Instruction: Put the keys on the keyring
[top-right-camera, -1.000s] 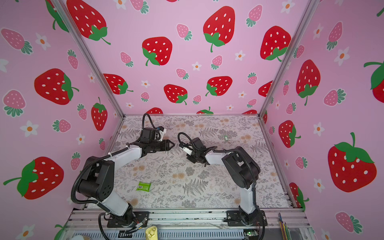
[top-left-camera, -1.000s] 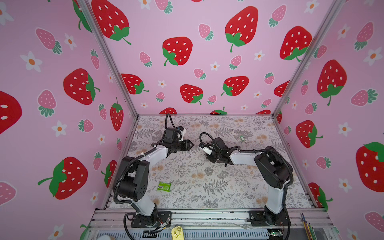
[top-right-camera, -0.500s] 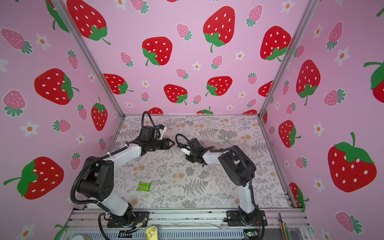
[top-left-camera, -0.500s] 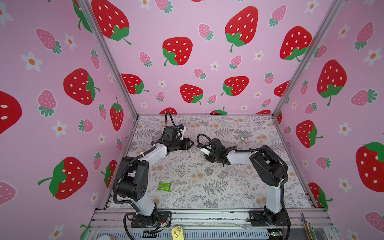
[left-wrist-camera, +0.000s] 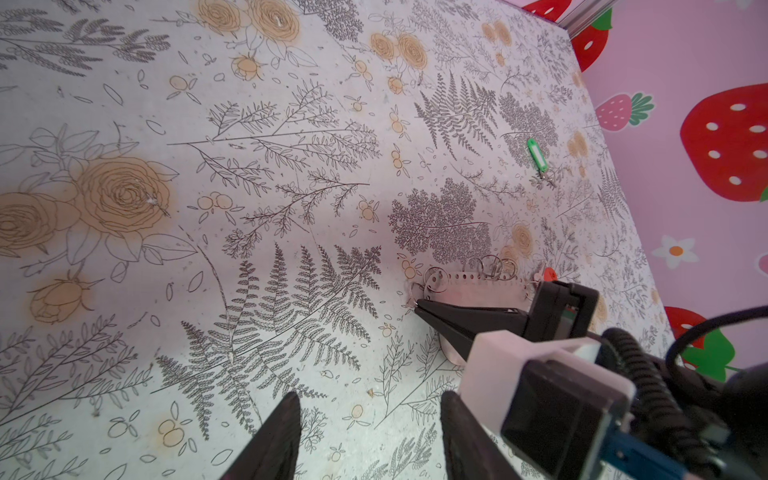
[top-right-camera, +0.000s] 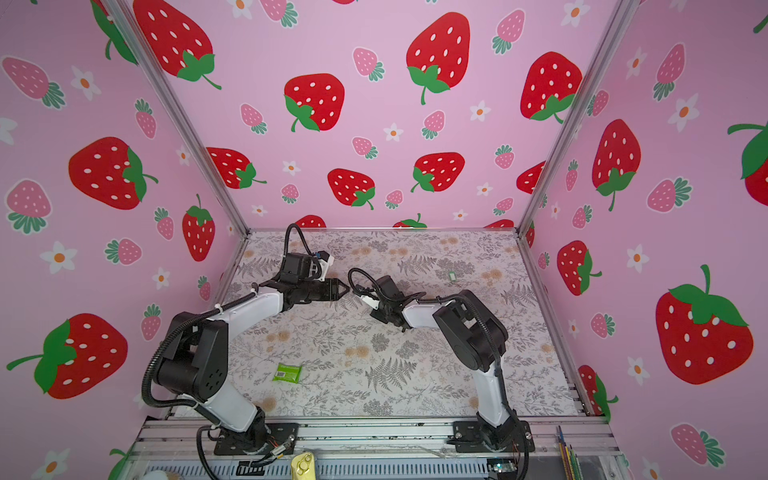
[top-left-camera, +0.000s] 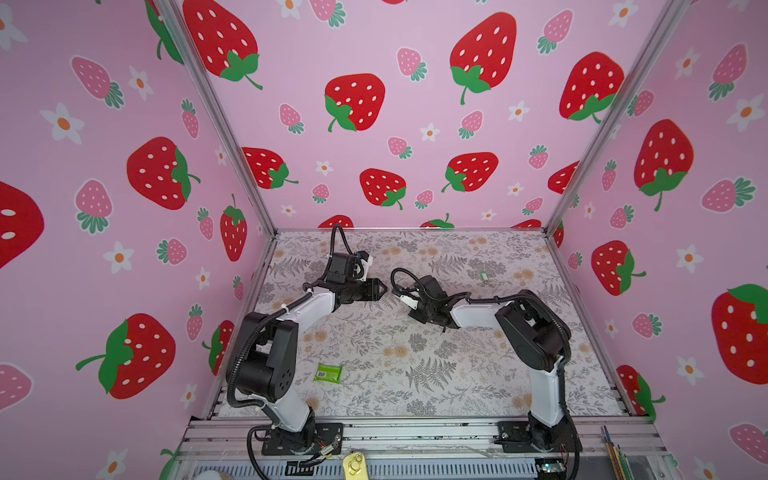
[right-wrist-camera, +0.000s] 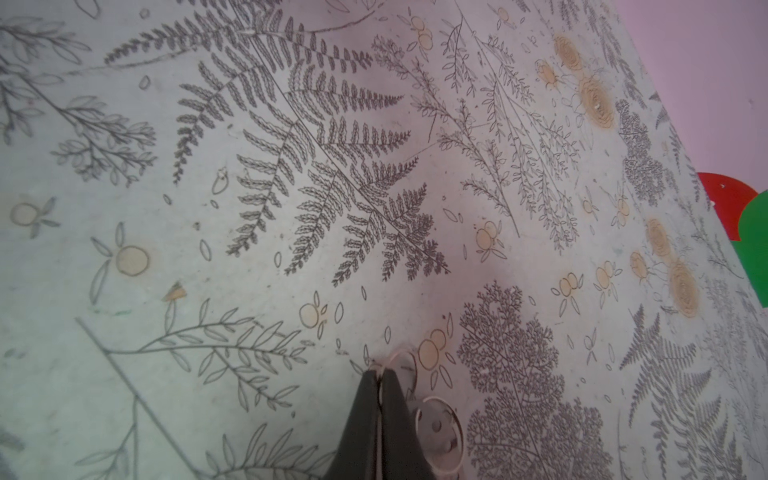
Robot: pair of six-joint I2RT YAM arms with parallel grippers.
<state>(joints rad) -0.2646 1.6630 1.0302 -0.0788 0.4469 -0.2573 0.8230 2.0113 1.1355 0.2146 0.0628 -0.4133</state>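
- While my right fingers [left-wrist-camera: 469, 316] clench the keyring [left-wrist-camera: 465, 280] by its end ring at lower right, my left fingers [left-wrist-camera: 274, 440] stand released, empty.
- Upper right, the green key [left-wrist-camera: 537, 154] lies well apart.

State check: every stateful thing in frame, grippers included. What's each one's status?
Mauve-pink strap keyring with silver metal rings: pinched at one end ring.
Right gripper: shut on that end ring.
Left gripper: open, empty.
Green plastic key tag: lying loose, apart from the keyring.
Red-orange plastic key tag: beside the strap, mostly hidden; attachment unclear.
Green packet with barcode label: lying flat, untouched.
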